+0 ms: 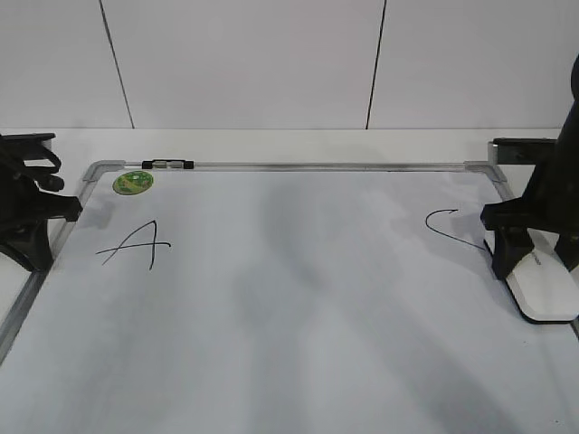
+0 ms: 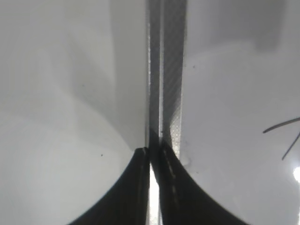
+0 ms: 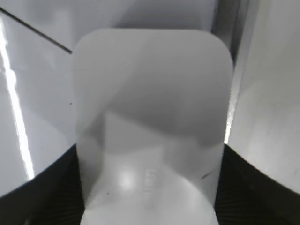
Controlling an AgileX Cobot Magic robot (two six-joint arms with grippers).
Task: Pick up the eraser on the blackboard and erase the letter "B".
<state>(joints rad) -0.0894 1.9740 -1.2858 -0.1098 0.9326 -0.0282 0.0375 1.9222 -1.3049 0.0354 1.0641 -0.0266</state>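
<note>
Lying flat at the blackboard's [image 1: 298, 298] right edge, the eraser [image 1: 543, 285] sits between the right gripper's [image 1: 508, 253] fingers, which stand apart along its two long sides; whether they press it I cannot tell. The "C" [image 1: 450, 228] is just left of it, the frame just right. The wide middle of the board is bare. The left gripper [image 2: 153, 161], fingers nearly together, hangs over the left frame rail near the "A" [image 1: 136, 244].

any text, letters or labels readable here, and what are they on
"A": black marker letter on the large white dry-erase board, left side.
"C": black marker letter on the board's right side.
Round green sticker: print too small to read.
White flat plastic eraser: grey print, blurred.
</note>
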